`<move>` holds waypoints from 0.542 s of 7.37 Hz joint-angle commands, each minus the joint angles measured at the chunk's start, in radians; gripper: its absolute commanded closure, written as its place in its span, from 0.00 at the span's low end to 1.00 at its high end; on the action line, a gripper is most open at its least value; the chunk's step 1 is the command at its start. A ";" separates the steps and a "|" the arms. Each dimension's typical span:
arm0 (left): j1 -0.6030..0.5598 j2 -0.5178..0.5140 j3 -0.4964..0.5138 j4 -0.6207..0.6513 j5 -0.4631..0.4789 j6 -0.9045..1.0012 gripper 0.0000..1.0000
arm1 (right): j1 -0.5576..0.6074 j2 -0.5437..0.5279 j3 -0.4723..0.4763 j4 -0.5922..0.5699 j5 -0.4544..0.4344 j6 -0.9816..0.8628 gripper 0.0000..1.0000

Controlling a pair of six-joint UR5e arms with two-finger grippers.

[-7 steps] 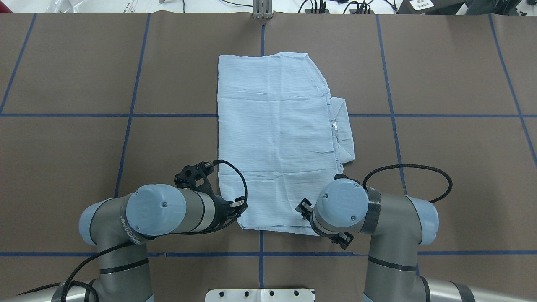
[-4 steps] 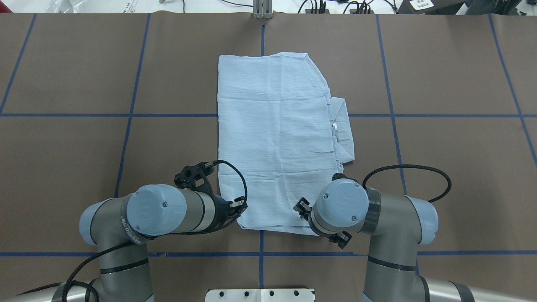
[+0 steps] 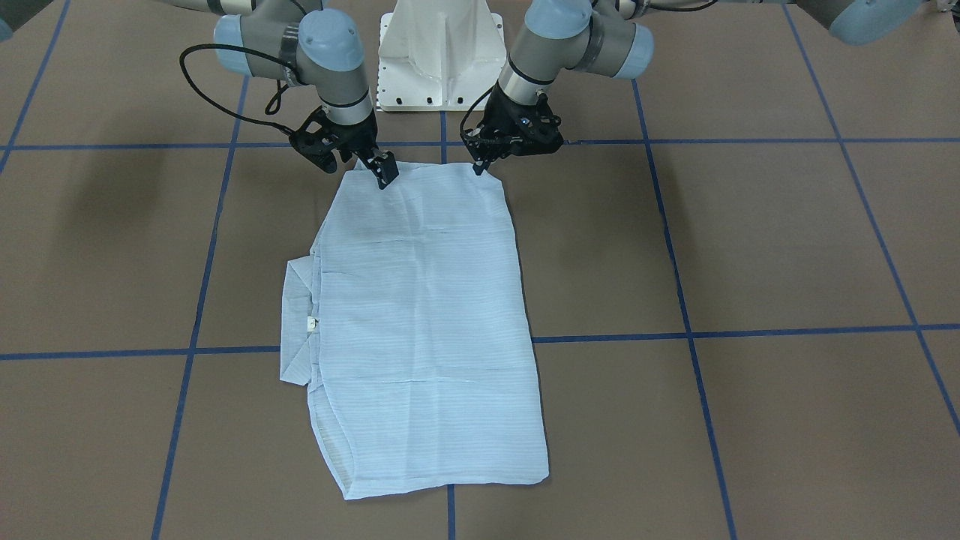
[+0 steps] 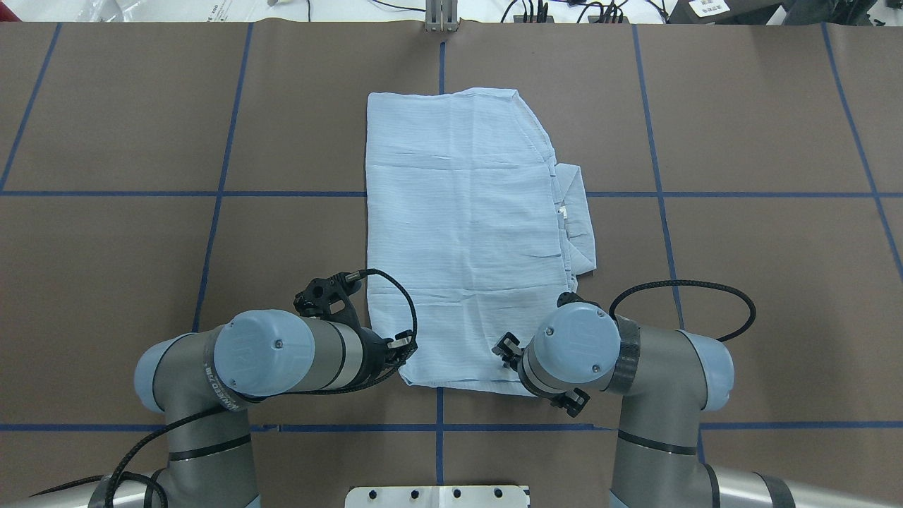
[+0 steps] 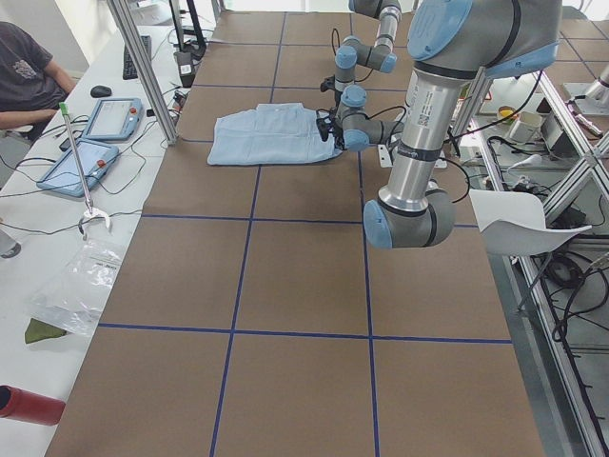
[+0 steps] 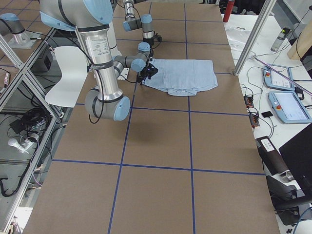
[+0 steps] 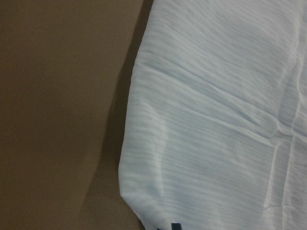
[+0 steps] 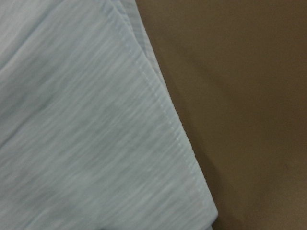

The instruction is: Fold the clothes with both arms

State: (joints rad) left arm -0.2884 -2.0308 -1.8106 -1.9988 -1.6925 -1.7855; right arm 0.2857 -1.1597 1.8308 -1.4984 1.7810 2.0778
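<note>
Brown matte table (image 3: pixel 787 247); thin striped rectangular shirt (image 3: pixel 420 322), left arm's fingers (image 3: pixel 385 171) (image 3: pixel 478 166) pinching one near corner, right arm's fingers open at the other.

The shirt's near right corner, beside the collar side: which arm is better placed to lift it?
The right arm. Its hand is at that corner of the shirt; the left hand is at the opposite near corner.

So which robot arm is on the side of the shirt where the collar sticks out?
The right arm. The collar pokes out from the shirt on its side; the left arm is by the straight folded edge.
</note>
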 commanded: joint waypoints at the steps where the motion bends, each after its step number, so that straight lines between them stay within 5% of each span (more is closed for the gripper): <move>1: 0.000 -0.002 0.002 0.000 0.001 0.000 1.00 | 0.001 0.002 0.001 0.000 0.000 0.002 0.25; 4: 0.000 -0.002 0.004 0.000 0.001 0.000 1.00 | 0.003 0.005 0.004 0.000 0.001 0.001 0.63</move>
State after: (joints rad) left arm -0.2884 -2.0330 -1.8077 -1.9988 -1.6920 -1.7856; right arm 0.2871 -1.1563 1.8335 -1.4986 1.7813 2.0791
